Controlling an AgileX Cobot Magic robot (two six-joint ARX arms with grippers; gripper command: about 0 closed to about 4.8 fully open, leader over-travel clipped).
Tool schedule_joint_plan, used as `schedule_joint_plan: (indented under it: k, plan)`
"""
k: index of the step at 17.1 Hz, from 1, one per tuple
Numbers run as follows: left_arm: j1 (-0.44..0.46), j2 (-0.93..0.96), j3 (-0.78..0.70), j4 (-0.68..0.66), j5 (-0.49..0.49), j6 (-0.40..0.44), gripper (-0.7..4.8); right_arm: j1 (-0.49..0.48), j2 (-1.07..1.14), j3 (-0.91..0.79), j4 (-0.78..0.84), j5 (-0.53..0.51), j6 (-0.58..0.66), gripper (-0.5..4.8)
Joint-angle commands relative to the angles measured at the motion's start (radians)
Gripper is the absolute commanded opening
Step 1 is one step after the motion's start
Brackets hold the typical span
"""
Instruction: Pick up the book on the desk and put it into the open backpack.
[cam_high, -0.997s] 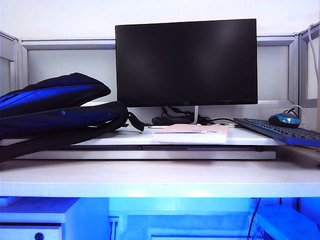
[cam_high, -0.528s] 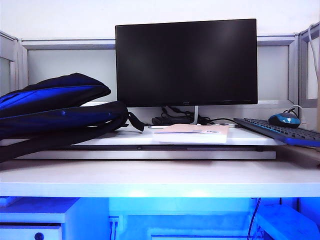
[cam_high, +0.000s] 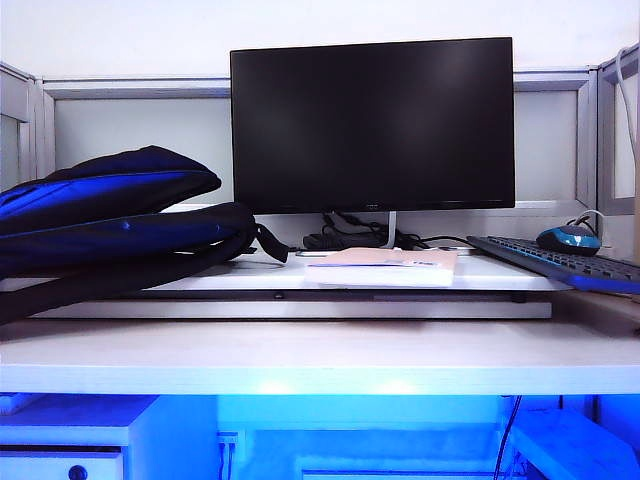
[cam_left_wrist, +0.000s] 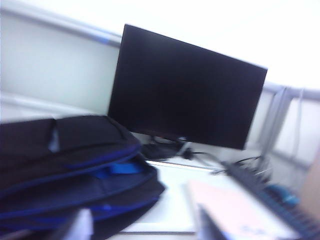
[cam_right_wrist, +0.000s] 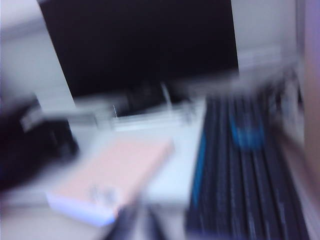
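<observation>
Table, backpack and book show no change in the exterior view. The book lies flat on the raised shelf below the monitor, untouched. Both wrist views are blurred, so the approach is probably starting. Left gripper and right gripper are absent from the exterior view, and the left's jaws are apart, wider than the right's, but whether the right's jaws are apart cannot be told.

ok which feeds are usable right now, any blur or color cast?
Exterior view: sharp, strong blue cast under the desk; monitor dark, no glare. Left wrist view: mildly soft, washed out at top; backpack and book readable. Right wrist view: heavy motion smear; book and keyboard only blobs.
</observation>
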Motion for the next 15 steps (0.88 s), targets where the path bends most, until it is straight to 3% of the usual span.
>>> schedule_joint_plan:
  k: [1,2,4,8,9,11,15]
  plan:
    - [0.003,0.0,0.048,0.018,-0.003,-0.166,4.79,0.0,0.001,0.085,0.031,-0.004,0.107,1.22]
    - [0.003,0.0,0.072,0.021,-0.006,-0.209,4.79,0.0,0.001,0.11,0.037,-0.004,0.163,1.27]
    - [0.003,0.0,0.111,0.025,-0.057,-0.298,4.79,0.0,0.009,0.127,0.071,-0.004,0.285,2.1]
    - [0.003,0.022,0.164,0.027,-0.091,-0.576,4.79,0.002,0.102,0.13,0.161,-0.08,0.691,3.42]
    - [0.003,0.042,0.179,0.027,-0.091,-0.629,4.79,0.002,0.146,0.13,0.196,-0.103,0.813,3.42]
    - [0.003,0.095,0.205,0.019,-0.09,-0.701,4.79,0.002,0.224,0.13,0.257,-0.133,0.938,3.42]
    - [0.003,0.378,0.277,0.117,-0.02,-0.716,4.79,0.007,0.507,0.163,0.43,-0.265,1.078,3.44]
